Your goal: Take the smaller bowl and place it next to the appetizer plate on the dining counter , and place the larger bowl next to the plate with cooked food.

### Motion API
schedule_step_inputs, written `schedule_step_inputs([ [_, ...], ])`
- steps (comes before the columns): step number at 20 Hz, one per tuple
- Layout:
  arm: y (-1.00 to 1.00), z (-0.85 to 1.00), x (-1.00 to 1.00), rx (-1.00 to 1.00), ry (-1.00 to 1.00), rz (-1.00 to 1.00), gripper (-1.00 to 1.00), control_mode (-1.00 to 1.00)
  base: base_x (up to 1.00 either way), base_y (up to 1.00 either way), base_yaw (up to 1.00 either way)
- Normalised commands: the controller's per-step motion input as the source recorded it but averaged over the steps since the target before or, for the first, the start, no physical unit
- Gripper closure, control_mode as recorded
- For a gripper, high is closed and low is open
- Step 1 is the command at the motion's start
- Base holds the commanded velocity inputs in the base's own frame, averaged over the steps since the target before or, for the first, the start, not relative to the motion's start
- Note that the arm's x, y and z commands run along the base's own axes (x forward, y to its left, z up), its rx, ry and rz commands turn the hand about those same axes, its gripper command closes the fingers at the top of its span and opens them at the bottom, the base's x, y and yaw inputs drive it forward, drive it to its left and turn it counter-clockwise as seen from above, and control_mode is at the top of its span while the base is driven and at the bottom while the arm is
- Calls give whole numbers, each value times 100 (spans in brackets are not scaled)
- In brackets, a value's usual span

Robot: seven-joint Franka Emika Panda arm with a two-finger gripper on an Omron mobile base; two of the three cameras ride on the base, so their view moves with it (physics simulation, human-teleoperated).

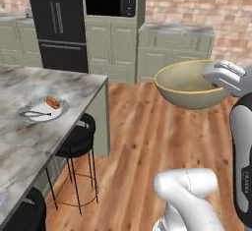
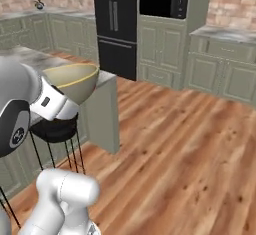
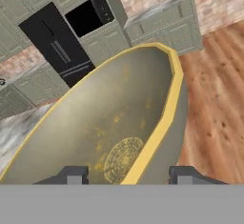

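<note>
Claw (image 3: 128, 173) clamped across the yellow rim of the larger bowl (image 1: 189, 84), carrying it high over the wood floor, likely for clearance, toward the marble surface (image 1: 19, 141) where the cooked-food plate (image 1: 43, 109) sits well left.

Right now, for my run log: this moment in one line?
phase: carrying | fingers: clamped on tan bowl rim | bowl: over floor | white plate: on island
</note>
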Motion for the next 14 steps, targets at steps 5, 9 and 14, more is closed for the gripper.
schedule_step_inputs([
  [5, 0, 0, 0, 0, 0, 0, 100, 100, 100, 7, 48],
  [9, 0, 0, 0, 0, 0, 0, 100, 100, 100, 6, 47],
  [14, 0, 0, 0, 0, 0, 0, 100, 100, 100, 7, 50],
])
